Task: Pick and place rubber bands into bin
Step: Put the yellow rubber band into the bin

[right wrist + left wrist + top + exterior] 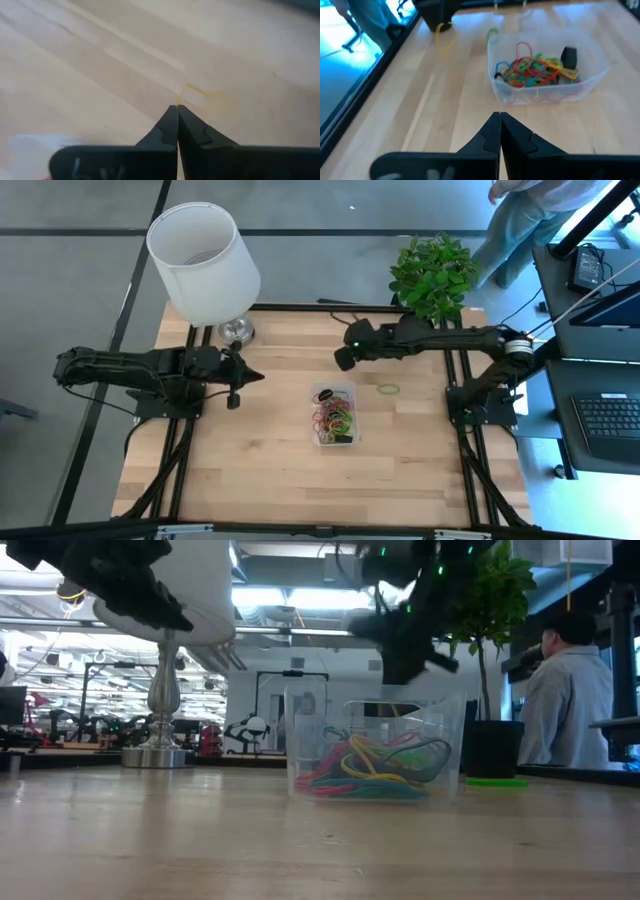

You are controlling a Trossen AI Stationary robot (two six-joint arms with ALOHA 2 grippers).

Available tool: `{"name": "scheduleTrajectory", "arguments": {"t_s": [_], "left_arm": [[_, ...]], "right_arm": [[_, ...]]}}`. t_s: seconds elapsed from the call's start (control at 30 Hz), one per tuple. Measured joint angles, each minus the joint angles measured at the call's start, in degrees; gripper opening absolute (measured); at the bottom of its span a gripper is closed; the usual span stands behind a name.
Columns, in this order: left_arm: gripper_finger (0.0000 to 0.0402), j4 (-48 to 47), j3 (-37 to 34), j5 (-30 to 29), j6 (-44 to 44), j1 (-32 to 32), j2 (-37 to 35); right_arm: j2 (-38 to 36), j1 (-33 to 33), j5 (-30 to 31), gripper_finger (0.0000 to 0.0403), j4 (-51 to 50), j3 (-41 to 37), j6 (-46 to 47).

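Observation:
The clear bin [316, 430] stands mid-table with several coloured rubber bands [532, 70] heaped in it. A green rubber band [388, 389] lies flat on the wood to the bin's far right. My right gripper [341, 362] hovers above the table just beyond the bin's far end, shut on a yellow rubber band [192, 91]. That band also shows in the left wrist view, dangling under the fingers [443, 31]. My left gripper [258, 377] is shut and empty, held above the table left of the bin. My right gripper pinches the yellow rubber band by a short stretch of its loop [181, 100] at the very tips of its two shut fingers. The fingers slant down from the table's right. The rest of the loop hangs slack below them, clear of the wood.
A white lampshade on a chrome foot [205, 260] stands at the far left corner and a potted plant [432, 275] at the far right. A small black block [569, 56] lies in the bin. A person [565, 700] stands beyond the table's right side.

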Motion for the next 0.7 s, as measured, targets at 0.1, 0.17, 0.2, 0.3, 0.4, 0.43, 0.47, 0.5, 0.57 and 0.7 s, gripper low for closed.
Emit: {"name": "scheduleTrajectory", "arguments": {"t_s": [0.1,0.17,0.2,0.3,0.4,0.43,0.47,0.5,0.57,0.7], "left_arm": [[0.0002,1.32,-0.93,0.06,0.07,-0.16,-1.54],[0.0001,6.46,-4.30,0.32,-0.31,-0.39,-3.13],[0.0001,9.15,-6.63,0.49,-0.82,-0.56,-4.10],[0.0001,18.59,-13.57,1.34,-2.32,-1.19,-6.93],[0.0001,24.70,-19.20,1.98,-2.51,-1.58,-10.43],[0.0001,26.40,-20.61,2.07,-2.57,-1.62,-11.81],[0.0001,26.99,-21.54,2.25,-2.67,-1.60,-13.29],[0.0001,26.90,-22.27,2.28,-3.05,-1.60,-14.91],[0.0002,26.05,-23.37,2.33,-3.52,-1.60,-17.96],[0.0002,21.23,-24.39,2.38,-4.48,-1.60,-24.42]], "right_arm": [[-2.87,2.14,0.78,0.0001,0.29,2.02,-3.08],[-3.65,4.18,1.04,0.0001,0.31,4.35,-5.49],[-3.76,5.20,1.53,0.0001,-0.13,5.70,-6.13],[-3.76,8.16,3.24,0.0001,-0.60,9.75,-8.31],[-3.79,10.39,3.67,0.0001,-0.42,13.27,-10.39],[-3.79,11.11,3.64,0.0001,-0.59,14.35,-10.57],[-3.79,11.80,3.64,0.0001,-0.79,15.48,-10.58],[-3.79,12.41,3.62,0.0001,-0.92,16.52,-10.56],[-3.79,13.78,3.56,0.0001,-1.02,18.53,-10.57],[-3.81,16.29,3.58,0.0000,-2.36,21.85,-10.77]]}}
